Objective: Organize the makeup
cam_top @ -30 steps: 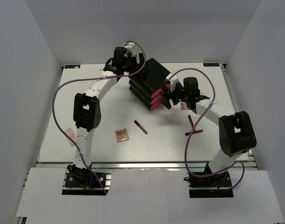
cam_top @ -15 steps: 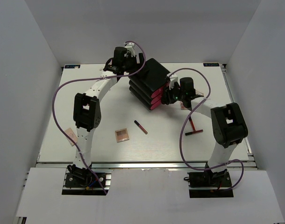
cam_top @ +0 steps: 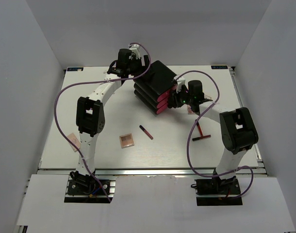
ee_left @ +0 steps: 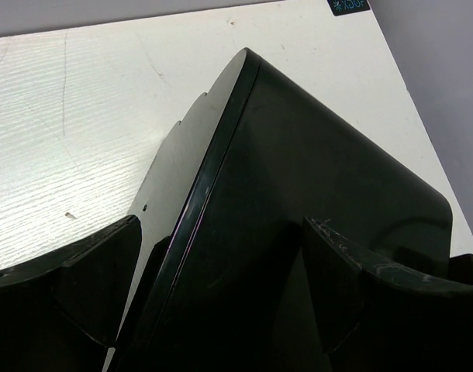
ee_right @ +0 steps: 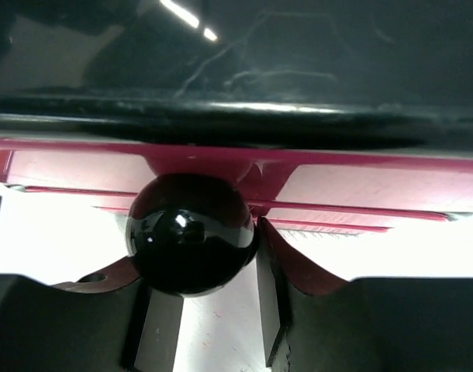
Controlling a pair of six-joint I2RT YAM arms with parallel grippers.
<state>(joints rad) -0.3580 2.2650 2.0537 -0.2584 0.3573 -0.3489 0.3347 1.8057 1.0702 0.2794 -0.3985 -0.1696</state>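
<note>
The makeup lies loose on the table: a black-and-red stick [cam_top: 146,132], a square pinkish-brown palette [cam_top: 127,141], two more sticks [cam_top: 201,137] by the right arm and a tan piece [cam_top: 74,141] at the left. The black three-drawer box [cam_top: 155,87] stands at the back centre. My right gripper [cam_top: 174,99] is at its pink fronts. In the right wrist view that gripper [ee_right: 205,267] is shut on the round black knob [ee_right: 191,232] of the drawer under the black top. My left gripper [ee_left: 221,232] is open and straddles the box's rear corner [ee_left: 298,155].
Another small palette [cam_top: 190,110] lies half hidden under the right forearm. Purple cables loop over both arms. White walls close the table on three sides.
My right gripper has moved left up to the box's drawer fronts and closed from wide open onto the knob. The left arm and the box have not moved.
</note>
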